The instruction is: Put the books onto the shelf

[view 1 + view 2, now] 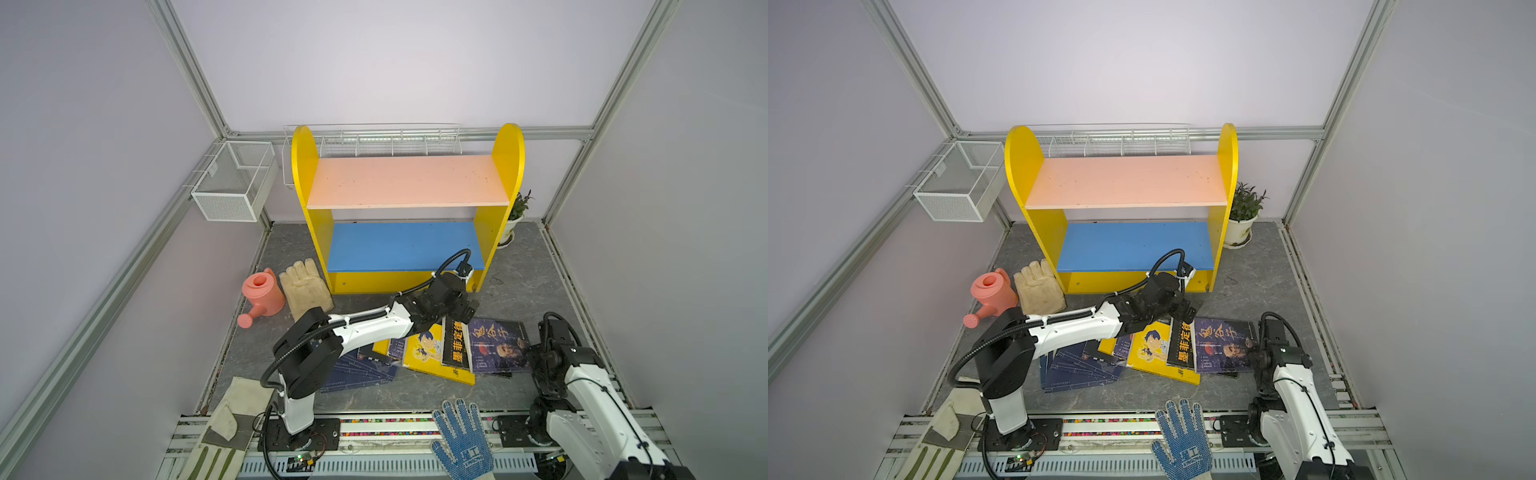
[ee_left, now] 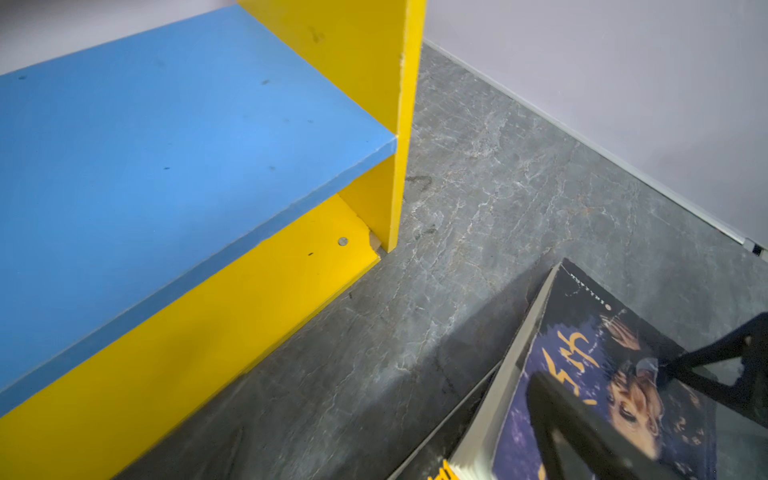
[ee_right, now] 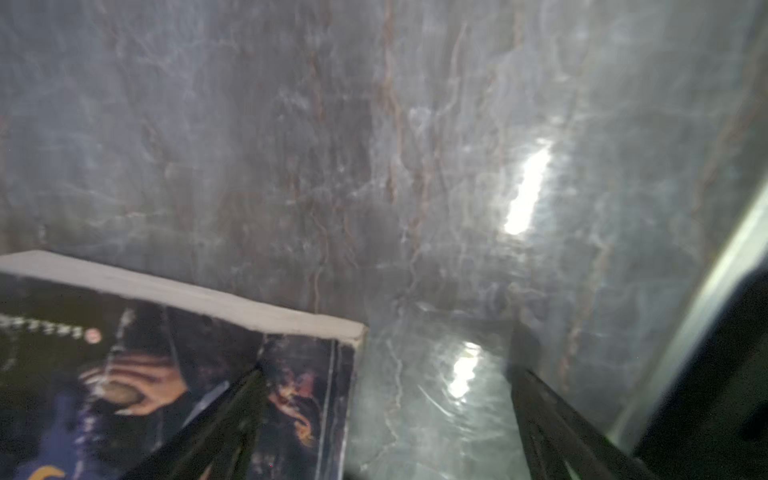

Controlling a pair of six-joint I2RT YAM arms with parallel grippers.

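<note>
Books (image 1: 457, 349) lying heaped on the counter (image 1: 519, 286) in front of the shelf (image 1: 407, 183), left end effector (image 2: 598, 376) hovering over them with fingers apart, right end effector (image 3: 388, 368) spread wide, straddling the purple book (image 3: 166, 374) at its corner

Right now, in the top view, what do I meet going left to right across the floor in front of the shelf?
pink watering can → beige glove → navy books → yellow cartoon book → black book with yellow characters → dark purple book
</note>
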